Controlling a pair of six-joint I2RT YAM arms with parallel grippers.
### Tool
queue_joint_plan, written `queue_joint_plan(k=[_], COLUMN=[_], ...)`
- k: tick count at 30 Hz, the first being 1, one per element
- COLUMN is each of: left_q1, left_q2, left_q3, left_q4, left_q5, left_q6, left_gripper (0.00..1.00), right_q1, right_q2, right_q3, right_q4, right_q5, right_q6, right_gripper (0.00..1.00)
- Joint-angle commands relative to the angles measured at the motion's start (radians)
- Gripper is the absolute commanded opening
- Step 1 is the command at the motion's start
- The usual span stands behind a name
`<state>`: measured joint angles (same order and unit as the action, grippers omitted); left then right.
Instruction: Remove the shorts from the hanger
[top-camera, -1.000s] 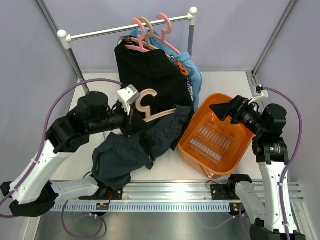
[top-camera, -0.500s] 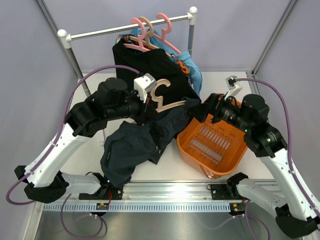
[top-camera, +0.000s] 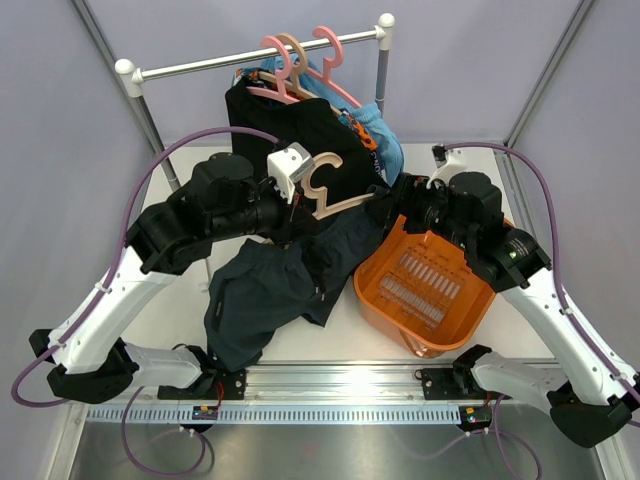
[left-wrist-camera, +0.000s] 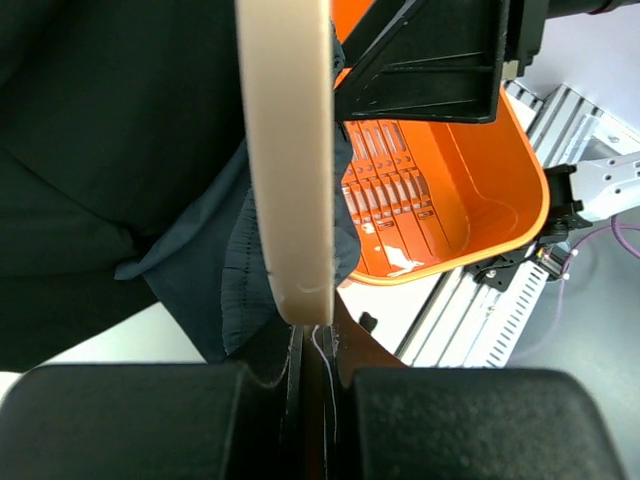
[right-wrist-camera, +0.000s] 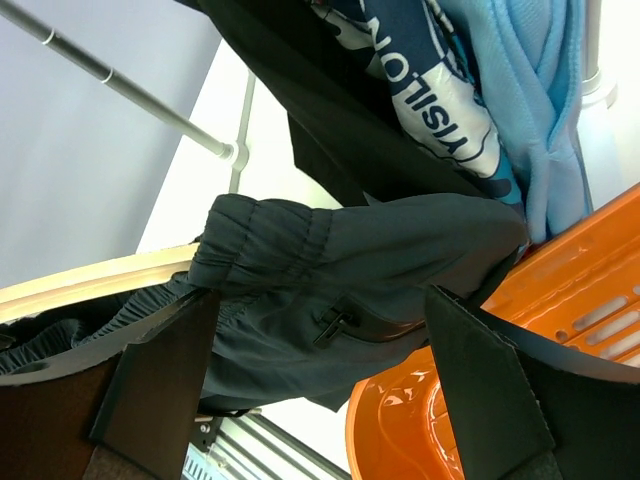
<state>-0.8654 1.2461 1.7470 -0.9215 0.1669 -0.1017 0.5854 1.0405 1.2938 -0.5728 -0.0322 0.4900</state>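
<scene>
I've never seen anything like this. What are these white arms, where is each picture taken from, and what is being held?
These are two robot arms bolted to a table, each ending in a two-finger gripper. The wide picture looks down from above and behind them. The other two come from a small camera on each wrist, so you see that arm's own fingers up close.

At the back, a rail is hung with a black pair, a patterned pair and a light blue pair of shorts. An orange basket stands on the right.

The left gripper is closed on a cream hanger, and the dark navy shorts drape from it onto the table. The right gripper is open, facing those shorts but not gripping them.
</scene>
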Motion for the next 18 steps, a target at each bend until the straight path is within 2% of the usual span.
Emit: queue_joint_plan(k=[1, 10, 18], left_q1=[-0.012, -0.012, -0.014], left_q2=[-0.008, 0.003, -0.005], left_q3=[0.025, 0.014, 0.003], left_q4=[0.058, 0.052, 0.061], left_q5=[-0.017, -0.026, -0.023], left_q6=[0.022, 0.033, 0.04], left_gripper=[0.0, 0.0, 0.0], right_q1=[0.011, 0.019, 0.021], right_q2=[-0.034, -0.056, 0.003], right_q3=[0.018, -0.001, 0.012], right_q4=[0.054, 0.083, 0.091], right_q5=[0.064, 0.048, 0.043], right_q6=[0.012, 0.024, 0.027], right_gripper=[0.91, 0.92, 0.91])
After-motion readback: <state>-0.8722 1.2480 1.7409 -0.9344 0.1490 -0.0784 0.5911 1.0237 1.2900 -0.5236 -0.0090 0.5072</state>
